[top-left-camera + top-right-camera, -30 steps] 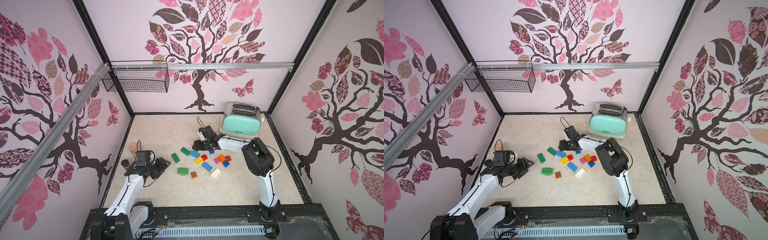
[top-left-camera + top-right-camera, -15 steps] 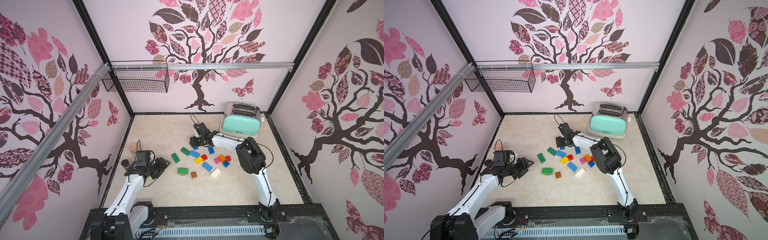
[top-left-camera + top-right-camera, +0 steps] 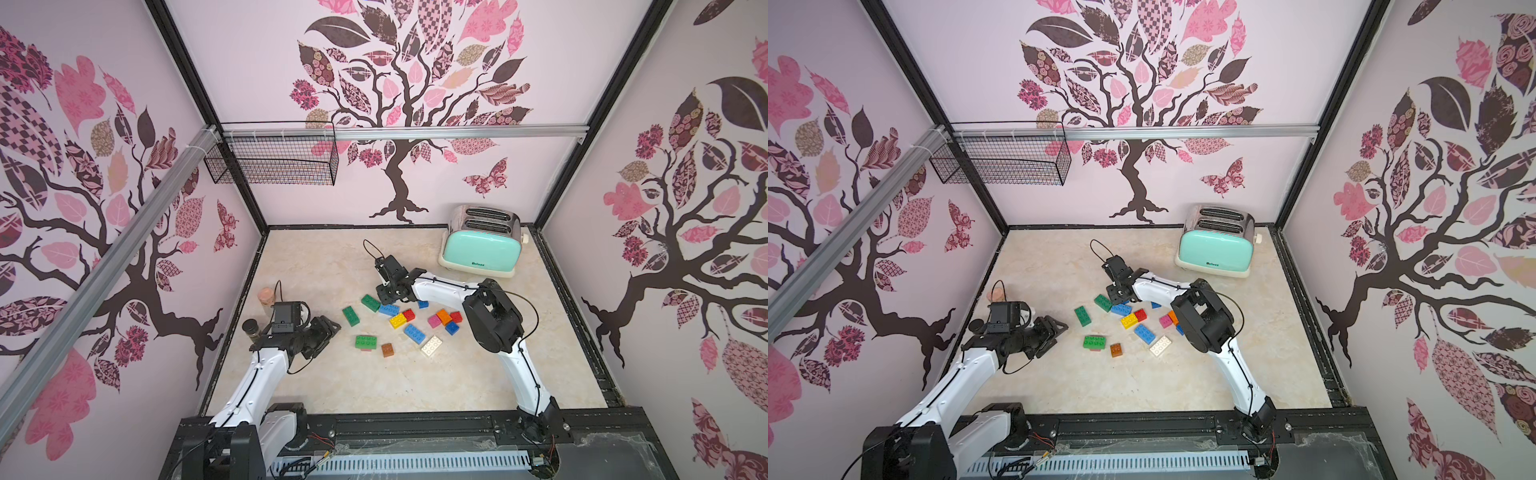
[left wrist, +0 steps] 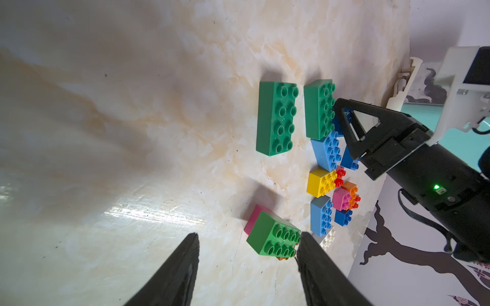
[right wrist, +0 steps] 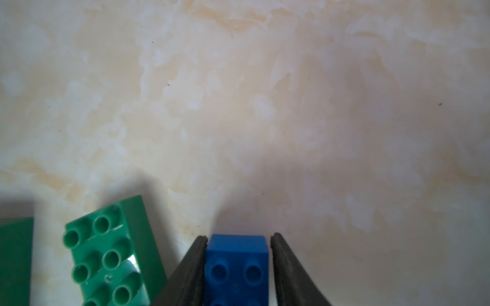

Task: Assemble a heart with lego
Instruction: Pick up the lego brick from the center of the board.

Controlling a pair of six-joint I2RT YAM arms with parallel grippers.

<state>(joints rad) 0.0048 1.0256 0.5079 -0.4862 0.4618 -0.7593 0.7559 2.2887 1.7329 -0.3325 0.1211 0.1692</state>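
Several lego bricks lie loose mid-table in both top views: green point(image 3: 351, 316), yellow point(image 3: 397, 320), light blue point(image 3: 414, 333), pink point(image 3: 434, 320), white point(image 3: 431, 345) and brown point(image 3: 387, 349). My right gripper point(image 3: 384, 297) point(image 5: 238, 236) is shut on a small dark blue brick point(image 5: 236, 262), right beside an oblong green brick point(image 5: 111, 254) point(image 3: 370, 302). At the table's left side, my left gripper point(image 3: 328, 332) point(image 4: 248, 235) is open and holds nothing. It points at a green brick point(image 4: 273, 238) stacked on a pink one.
A mint toaster point(image 3: 480, 249) stands at the back right. A small jar point(image 3: 251, 327) and a pinkish cup point(image 3: 266, 296) sit by the left wall behind my left arm. A wire basket point(image 3: 274, 162) hangs high on the back wall, at its left end.
My right gripper has moved left and nearer, down beside the far green brick, and closed on the small dark blue brick. The left arm has stayed put.
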